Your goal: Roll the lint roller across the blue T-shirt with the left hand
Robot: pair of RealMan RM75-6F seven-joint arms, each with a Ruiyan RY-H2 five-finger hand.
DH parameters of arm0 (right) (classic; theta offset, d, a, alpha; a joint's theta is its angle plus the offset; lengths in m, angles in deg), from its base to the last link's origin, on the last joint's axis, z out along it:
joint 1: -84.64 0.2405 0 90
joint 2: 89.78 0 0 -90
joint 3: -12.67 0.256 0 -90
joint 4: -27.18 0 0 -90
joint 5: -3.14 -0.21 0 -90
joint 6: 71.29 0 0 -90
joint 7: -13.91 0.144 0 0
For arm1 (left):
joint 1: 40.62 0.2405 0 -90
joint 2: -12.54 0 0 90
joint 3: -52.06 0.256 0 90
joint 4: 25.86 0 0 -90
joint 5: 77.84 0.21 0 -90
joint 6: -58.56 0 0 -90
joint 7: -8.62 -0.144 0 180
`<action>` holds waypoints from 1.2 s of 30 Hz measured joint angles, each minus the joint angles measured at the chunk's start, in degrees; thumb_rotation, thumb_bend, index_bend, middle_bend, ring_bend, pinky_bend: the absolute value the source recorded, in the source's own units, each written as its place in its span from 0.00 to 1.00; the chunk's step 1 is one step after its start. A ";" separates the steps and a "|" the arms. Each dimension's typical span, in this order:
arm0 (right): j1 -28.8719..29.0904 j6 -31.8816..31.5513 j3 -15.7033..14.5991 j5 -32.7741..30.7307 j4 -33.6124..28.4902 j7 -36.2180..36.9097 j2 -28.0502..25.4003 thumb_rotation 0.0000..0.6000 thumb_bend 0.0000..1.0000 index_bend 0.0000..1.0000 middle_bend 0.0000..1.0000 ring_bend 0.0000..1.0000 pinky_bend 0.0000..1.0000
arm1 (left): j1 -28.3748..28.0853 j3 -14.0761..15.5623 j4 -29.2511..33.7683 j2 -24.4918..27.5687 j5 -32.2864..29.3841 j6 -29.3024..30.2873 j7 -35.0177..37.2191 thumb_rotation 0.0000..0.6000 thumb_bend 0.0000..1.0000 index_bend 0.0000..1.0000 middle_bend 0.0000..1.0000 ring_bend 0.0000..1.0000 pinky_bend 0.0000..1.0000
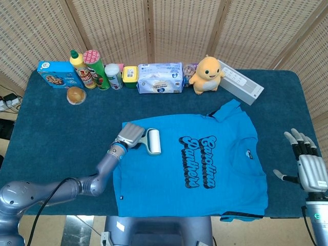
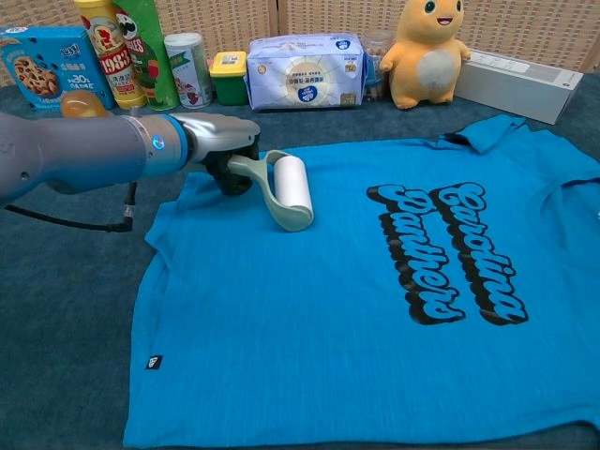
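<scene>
Head view: mounted high, looking steeply down over the whole table [image 1: 46,128], folding screen behind. Chest view: mounted lower and nearer, facing forward at a shallow angle across the blue T-shirt [image 2: 375,281]. Both views share the shirt, the left hand [image 1: 131,135] with the lint roller [image 2: 292,187], and the back row of goods.

My left hand [image 2: 225,150] grips the lint roller [image 2: 289,191], resting on the blue T-shirt [image 2: 319,319] upper left of centre.
</scene>
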 measured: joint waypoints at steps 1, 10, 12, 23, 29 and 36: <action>0.00 0.01 0.01 -0.03 0.00 0.09 -0.03 1.00 0.00 0.08 0.00 0.00 0.00 | -0.32 -0.14 -0.25 -0.27 -0.31 -0.13 -0.17 1.00 0.97 1.00 0.86 0.87 0.99; 0.00 0.16 0.06 -0.13 0.08 0.52 -0.19 1.00 0.00 0.08 0.00 0.00 0.00 | -3.42 -1.23 -2.05 -2.01 -3.88 -1.30 -2.01 1.00 0.96 1.00 0.86 0.87 0.99; 0.02 0.22 0.07 -0.16 0.05 0.56 -0.21 1.00 0.00 0.08 0.00 0.00 0.00 | -4.34 -1.58 -2.60 -2.46 -4.81 -1.53 -2.38 1.00 0.96 1.00 0.86 0.87 0.99; -0.01 0.15 0.07 -0.14 0.05 0.67 -0.27 1.00 0.00 0.08 0.00 0.00 0.00 | -8.30 -2.48 -7.06 -5.64 -8.06 -3.63 -3.38 1.00 0.96 1.00 0.86 0.87 0.99; -0.02 0.15 0.12 -0.17 -0.06 0.83 -0.39 1.00 0.00 0.08 0.00 0.00 0.00 | -9.94 -2.95 -8.14 -6.59 -8.62 -3.76 -3.67 1.00 0.96 1.00 0.86 0.87 1.00; -0.10 0.03 0.20 -0.27 0.04 1.05 -0.43 1.00 0.00 0.08 0.00 0.00 0.00 | -11.84 -3.42 -8.97 -7.78 -9.39 -3.76 -4.39 1.00 0.96 1.00 0.86 0.87 0.99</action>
